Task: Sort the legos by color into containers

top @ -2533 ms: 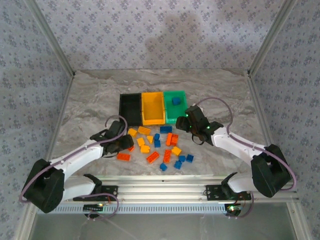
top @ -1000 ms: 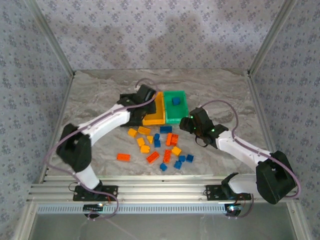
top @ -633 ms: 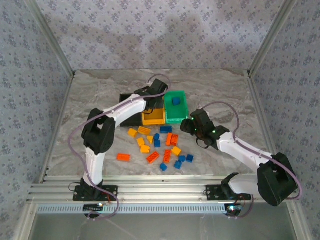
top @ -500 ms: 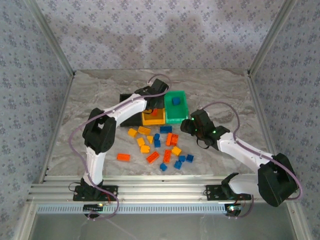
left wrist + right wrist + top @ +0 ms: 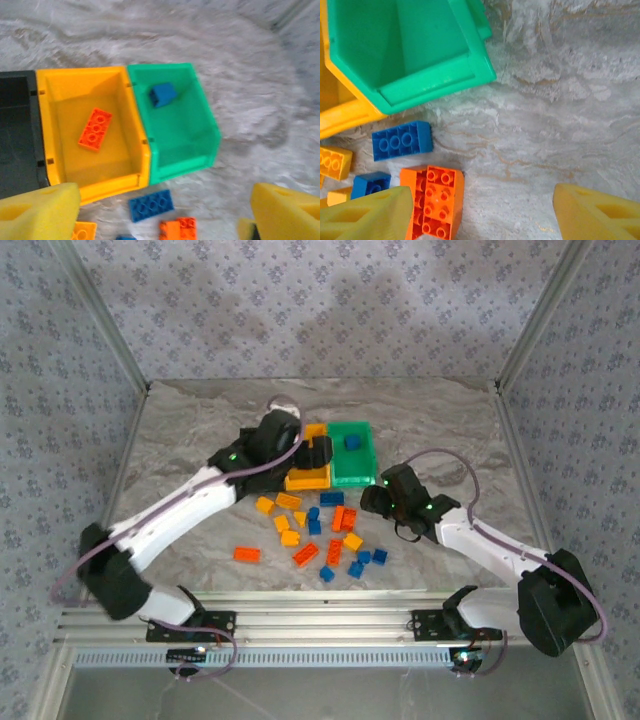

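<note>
Left arm point(image 5: 180, 510) stretches forward, left claw point(image 5: 160, 214) spread over yellow bin point(image 5: 80, 74); right claw point(image 5: 480, 212) spread above legos point(image 5: 402, 140).

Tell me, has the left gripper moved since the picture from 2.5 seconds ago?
Yes. The left gripper went from beside the loose legos, up and rightward in the top view, to above the yellow-orange bin.

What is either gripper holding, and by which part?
Nothing. Left gripper and right gripper are open and empty; the orange-red plastic brick lies loose in the yellow-orange bin.
</note>
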